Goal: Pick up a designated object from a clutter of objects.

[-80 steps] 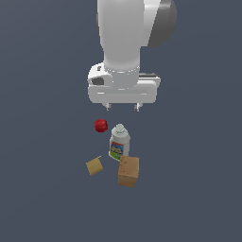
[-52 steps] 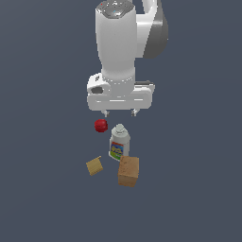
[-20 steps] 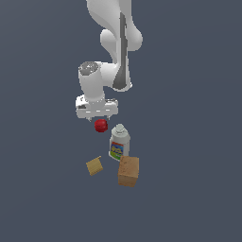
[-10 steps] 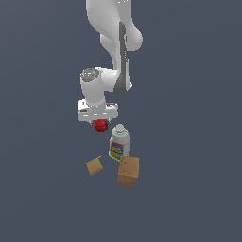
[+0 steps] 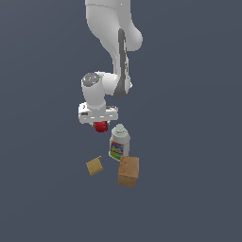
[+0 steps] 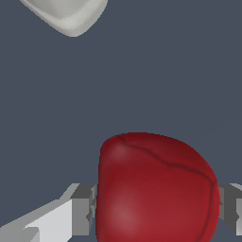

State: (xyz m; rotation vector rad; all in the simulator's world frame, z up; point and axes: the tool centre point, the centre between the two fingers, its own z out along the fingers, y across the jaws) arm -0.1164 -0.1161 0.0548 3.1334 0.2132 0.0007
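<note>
The designated object, a glossy red ball (image 5: pixel 100 126), sits at the far end of the clutter of objects, directly under my white hand. My gripper (image 5: pixel 100 124) has come down over it. In the wrist view the red ball (image 6: pixel 156 189) fills the gap of my gripper (image 6: pixel 157 210), and a grey pad (image 6: pixel 86 208) lies flush against each of its sides, so the gripper is shut on the ball. The white bottle with a colourful label (image 5: pixel 119 143) stands just to the exterior view's right of the ball.
A small flat tan block (image 5: pixel 94 166) and a larger tan wooden cube (image 5: pixel 128 171) lie nearer the camera than the bottle. The bottle's white body (image 6: pixel 66 16) shows at the edge of the wrist view. The ground is plain dark grey.
The arm has swung toward the exterior view's left and come down until the hand sits on the red ball. The ball, bottle and blocks have stayed in place.
</note>
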